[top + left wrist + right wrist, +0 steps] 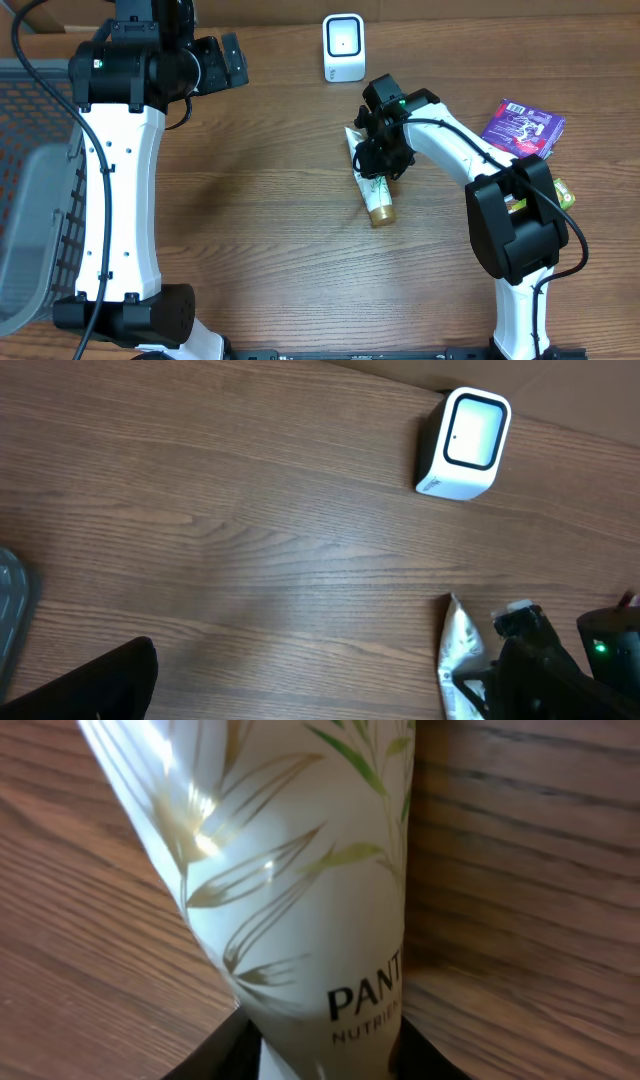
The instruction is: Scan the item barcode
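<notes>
A white Pantene tube (372,185) with gold leaf print and a gold cap lies on the wooden table, its crimped end toward the white barcode scanner (343,48). My right gripper (383,160) is down over the tube's upper half. In the right wrist view the tube (300,870) fills the frame and runs between the two dark fingers, which stand slightly apart on either side of it (320,1055). My left gripper (232,60) hangs high at the back left, open and empty; both of its fingers (90,685) show in its wrist view, along with the scanner (463,443) and the tube's crimped end (458,660).
A purple packet (522,127) lies at the right edge, with a small green and yellow item (563,192) beside the right arm's base. A grey wire basket (30,200) stands at the far left. A cardboard wall runs along the back.
</notes>
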